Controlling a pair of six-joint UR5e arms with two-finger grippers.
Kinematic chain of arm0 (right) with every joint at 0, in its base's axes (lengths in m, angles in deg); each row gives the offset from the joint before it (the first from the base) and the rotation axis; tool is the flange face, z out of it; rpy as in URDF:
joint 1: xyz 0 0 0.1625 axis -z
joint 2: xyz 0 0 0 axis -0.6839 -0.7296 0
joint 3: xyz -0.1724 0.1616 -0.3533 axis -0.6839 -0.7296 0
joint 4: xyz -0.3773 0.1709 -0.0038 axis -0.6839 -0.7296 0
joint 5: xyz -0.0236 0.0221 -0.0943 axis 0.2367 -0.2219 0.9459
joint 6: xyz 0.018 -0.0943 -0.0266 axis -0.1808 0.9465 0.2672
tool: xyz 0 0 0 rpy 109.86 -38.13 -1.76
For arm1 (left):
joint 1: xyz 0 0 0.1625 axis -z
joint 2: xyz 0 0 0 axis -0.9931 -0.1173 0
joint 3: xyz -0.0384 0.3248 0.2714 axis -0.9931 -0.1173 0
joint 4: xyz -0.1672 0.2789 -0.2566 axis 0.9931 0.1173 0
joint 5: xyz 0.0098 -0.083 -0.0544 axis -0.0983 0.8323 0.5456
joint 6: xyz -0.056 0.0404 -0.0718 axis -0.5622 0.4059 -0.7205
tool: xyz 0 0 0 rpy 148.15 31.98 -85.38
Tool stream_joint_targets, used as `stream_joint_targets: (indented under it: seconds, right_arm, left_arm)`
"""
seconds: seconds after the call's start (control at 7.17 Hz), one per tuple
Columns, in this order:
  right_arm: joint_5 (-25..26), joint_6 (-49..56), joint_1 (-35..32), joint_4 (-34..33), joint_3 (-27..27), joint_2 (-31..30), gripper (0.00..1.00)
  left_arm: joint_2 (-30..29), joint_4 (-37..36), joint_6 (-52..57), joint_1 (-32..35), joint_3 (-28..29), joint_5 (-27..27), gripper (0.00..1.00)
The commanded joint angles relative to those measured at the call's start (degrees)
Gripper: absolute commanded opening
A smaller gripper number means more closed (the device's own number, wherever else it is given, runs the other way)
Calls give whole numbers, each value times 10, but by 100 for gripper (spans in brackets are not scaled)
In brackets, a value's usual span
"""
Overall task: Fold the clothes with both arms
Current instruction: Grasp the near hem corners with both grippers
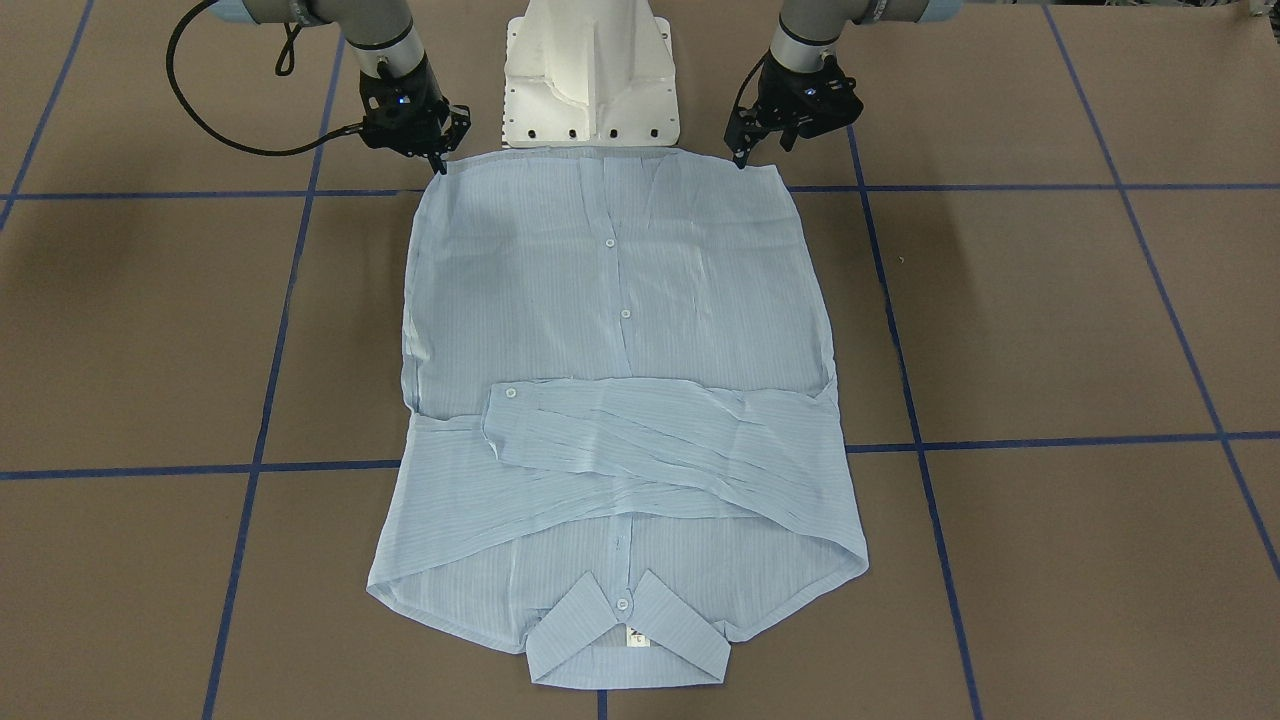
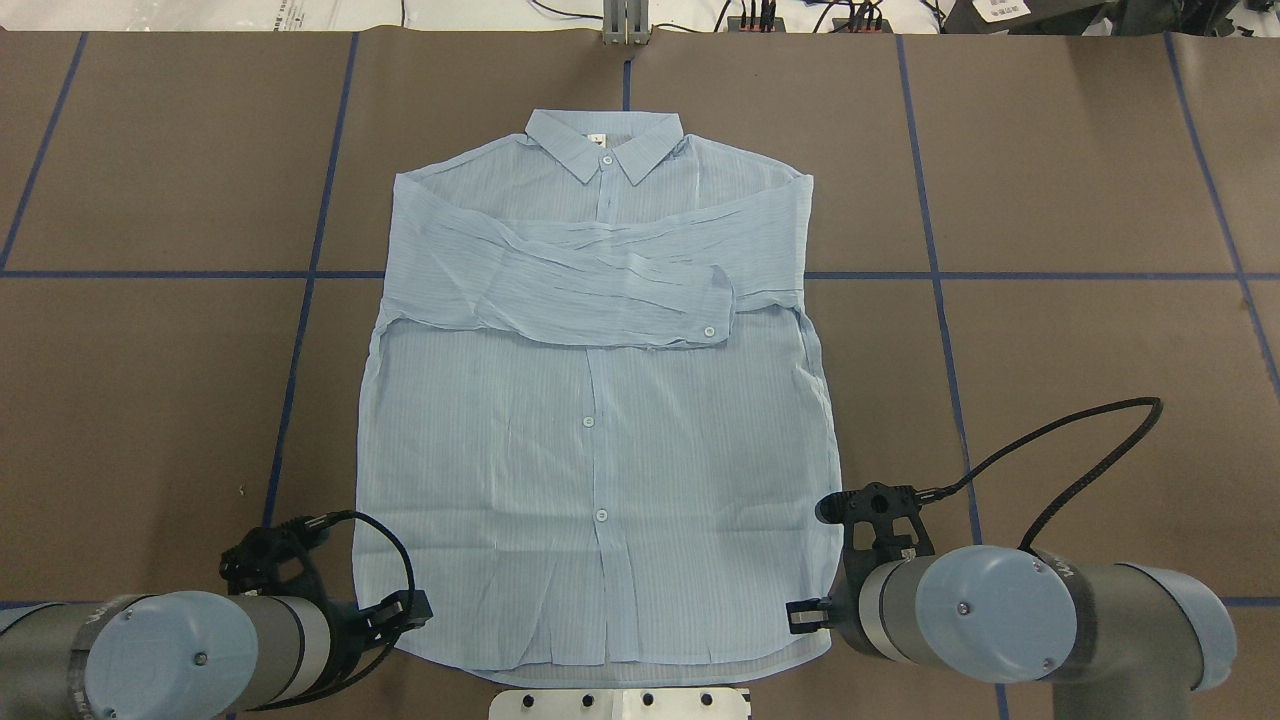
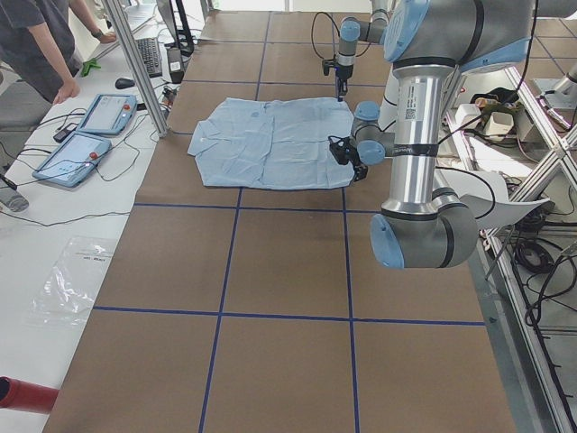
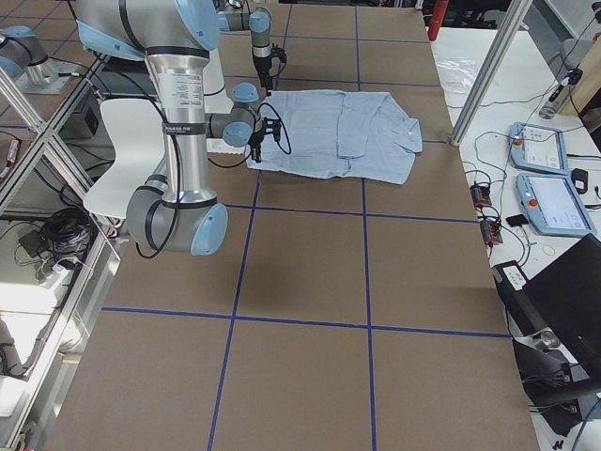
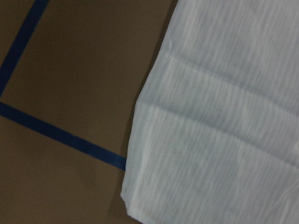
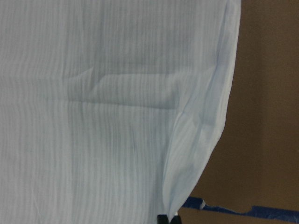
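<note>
The pale-blue striped shirt (image 1: pixel 620 300) lies flat and front up on the brown table. Its collar (image 1: pixel 628 640) is on the far side from me, and both sleeves are folded across the chest (image 2: pixel 600 290). The hem lies by my base. My right gripper (image 1: pixel 438 165) is shut on the hem corner on my right; the right wrist view shows fabric (image 6: pixel 103 116) drawn down to the shut fingertips (image 6: pixel 168 218). My left gripper (image 1: pixel 765 152) is open just above the other hem corner (image 5: pixel 133 205), and no fingers show in the left wrist view.
My white pedestal base (image 1: pixel 590 80) stands just behind the hem. Blue tape lines (image 1: pixel 1050 440) grid the table. A black cable (image 2: pixel 1080 440) loops out from the right arm. An operator (image 3: pixel 36 45) and control tablets (image 3: pixel 90 135) are beside the table's far edge.
</note>
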Motion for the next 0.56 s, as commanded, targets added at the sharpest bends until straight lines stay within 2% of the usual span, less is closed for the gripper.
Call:
stream_joint_targets:
  seconds: [0.0, 0.28, 0.42]
  right_arm:
    - [0, 0, -2, 0, 0, 0, 0]
    - [0, 0, -3, 0, 0, 0, 0]
    - [0, 0, -3, 0, 0, 0, 0]
  left_arm:
    - [0, 0, 19, 8, 12, -1, 83]
    - [0, 0, 32, 14, 20, -1, 77]
    - [0, -1, 32, 14, 21, -2, 68]
